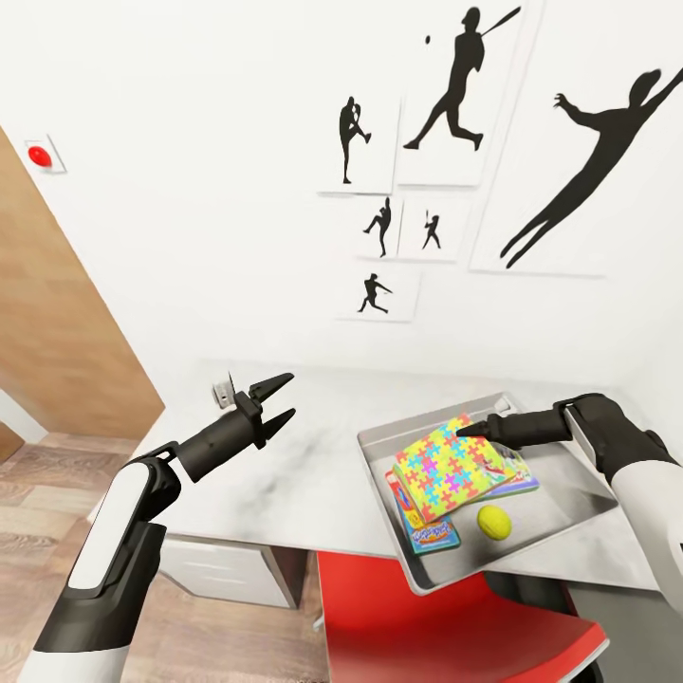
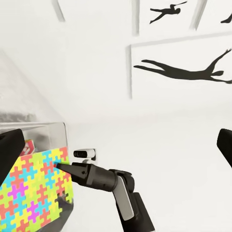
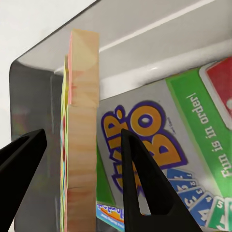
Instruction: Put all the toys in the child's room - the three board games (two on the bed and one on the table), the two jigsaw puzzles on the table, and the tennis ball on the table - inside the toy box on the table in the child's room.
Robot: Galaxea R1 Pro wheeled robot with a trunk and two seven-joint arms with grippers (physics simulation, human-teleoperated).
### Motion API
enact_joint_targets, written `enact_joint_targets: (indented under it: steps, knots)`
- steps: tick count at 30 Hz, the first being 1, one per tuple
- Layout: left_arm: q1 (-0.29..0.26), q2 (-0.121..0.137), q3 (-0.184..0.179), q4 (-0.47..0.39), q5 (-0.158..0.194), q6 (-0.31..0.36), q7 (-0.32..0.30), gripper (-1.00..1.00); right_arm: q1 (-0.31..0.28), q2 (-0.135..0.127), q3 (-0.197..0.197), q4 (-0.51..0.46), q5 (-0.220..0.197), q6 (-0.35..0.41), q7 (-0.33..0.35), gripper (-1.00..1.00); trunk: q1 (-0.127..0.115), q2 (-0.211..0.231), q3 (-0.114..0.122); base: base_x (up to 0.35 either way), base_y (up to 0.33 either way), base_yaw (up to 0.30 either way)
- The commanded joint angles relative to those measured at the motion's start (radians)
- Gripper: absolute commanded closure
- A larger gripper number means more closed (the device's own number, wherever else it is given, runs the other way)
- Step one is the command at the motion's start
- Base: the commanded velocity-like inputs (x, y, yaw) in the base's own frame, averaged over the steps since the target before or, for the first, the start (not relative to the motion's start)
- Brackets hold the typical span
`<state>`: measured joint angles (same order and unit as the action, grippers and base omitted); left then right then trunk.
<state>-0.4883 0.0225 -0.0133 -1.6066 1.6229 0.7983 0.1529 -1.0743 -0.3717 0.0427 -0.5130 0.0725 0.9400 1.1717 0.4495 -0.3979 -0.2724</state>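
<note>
The surface (image 1: 285,474), a light grey top, spans the lower middle of the head view. The toy box (image 1: 560,522) sits on it at lower right, its near edge overhanging a red chair (image 1: 455,617).

Contents of the toy box, largest first:
- Board games (image 1: 432,526): flat printed boxes stacked on the floor of the bin, partly covered. In the right wrist view the printed face of one board game (image 3: 159,145) fills the background.
- Jigsaw puzzle (image 1: 451,470): lies tilted on top of the stack, upper corner toward the right arm.
- Tennis ball (image 1: 494,521): rests on the bin floor just beside the stack, toward the lower right of the frame.

Right pincer (image 1: 472,430): the tip is at the upper corner of the jigsaw puzzle. In the right wrist view its jaws stand apart, one on each side of the slab's wooden edge (image 3: 82,135); neither jaw visibly presses it. The slab's thin edge runs along the jaw gap, so the thing lies straight ahead of this pincer.

Left pincer (image 1: 275,398): jaws spread, holding nothing, above bare surface at centre left, well apart from the toy box.

Judgement: the right arm is the nearer one. The next move turns on whether the slab settles flat inside the bin once clear of the jaws.
</note>
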Motion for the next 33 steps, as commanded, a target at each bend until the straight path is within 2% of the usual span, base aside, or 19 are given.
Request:
enact_joint_targets:
  steps: [1,33]
  knots:
    - [-0.001,0.0,0.0,-0.001,0.011,0.001,0.01,-1.0,-0.001,-0.001,0.002,-0.001,0.007,0.004,0.008,1.0,0.001,-0.002,-0.004,0.0,0.0,0.0]
    - [-0.001,-0.001,-0.001,-0.001,0.007,0.001,0.011,-1.0,-0.001,-0.004,0.001,-0.002,0.006,0.005,0.008,1.0,0.001,-0.002,-0.025,0.0,0.0,0.0]
